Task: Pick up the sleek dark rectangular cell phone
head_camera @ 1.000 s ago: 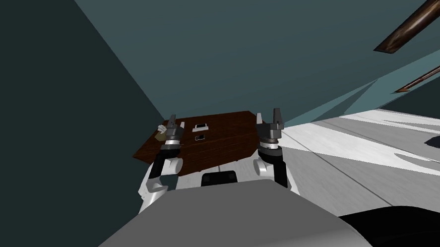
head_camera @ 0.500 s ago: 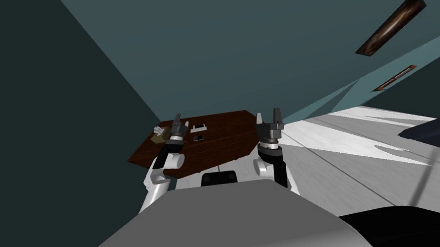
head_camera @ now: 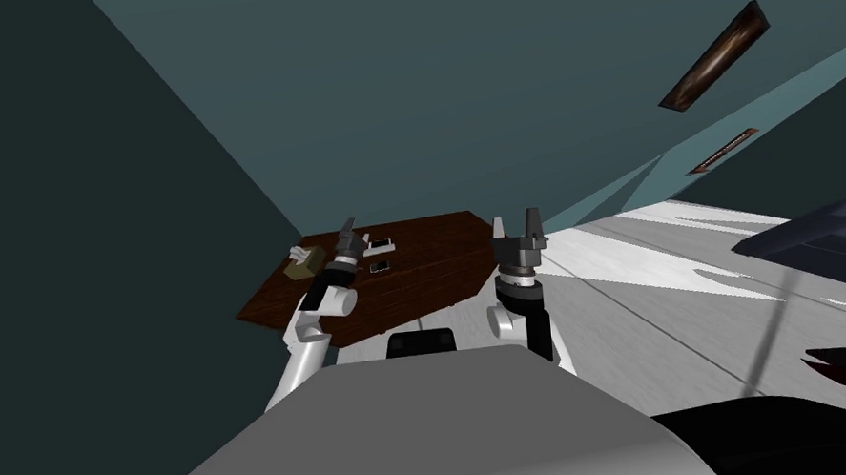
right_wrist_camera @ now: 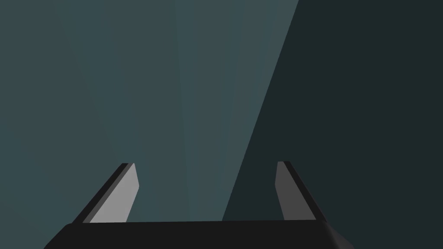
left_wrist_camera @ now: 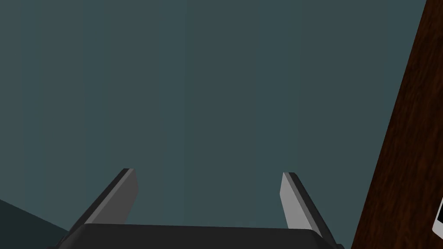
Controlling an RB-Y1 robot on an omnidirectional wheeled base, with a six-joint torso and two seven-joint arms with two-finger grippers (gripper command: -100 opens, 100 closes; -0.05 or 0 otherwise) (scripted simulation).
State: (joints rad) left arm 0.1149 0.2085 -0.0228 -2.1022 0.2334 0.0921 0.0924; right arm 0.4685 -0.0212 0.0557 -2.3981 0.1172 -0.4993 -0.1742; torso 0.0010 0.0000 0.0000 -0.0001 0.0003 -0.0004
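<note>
A small dark phone [head_camera: 380, 267] lies flat on a dark brown wooden table [head_camera: 432, 258] in the head view. A white-framed device [head_camera: 382, 246] lies just beyond it. My left gripper [head_camera: 348, 234] hovers over the table's left part, close to the left of both devices, fingers open and empty. Its wrist view looks past the open fingers [left_wrist_camera: 125, 192] at a teal wall, with the table edge [left_wrist_camera: 406, 142] and a white corner [left_wrist_camera: 439, 220] at one side. My right gripper [head_camera: 517, 225] is raised at the table's right end, open and empty.
An olive tissue box [head_camera: 304, 263] sits on the table's left end. Teal walls meet in a corner behind the table. Pale floor [head_camera: 664, 276] stretches to the right, where a dark piece of furniture [head_camera: 832, 228] juts in.
My left arm has reached forward and rightward over the table, toward the two devices. The head view has swung, shifting the room's right side leftward. The right arm holds still.
</note>
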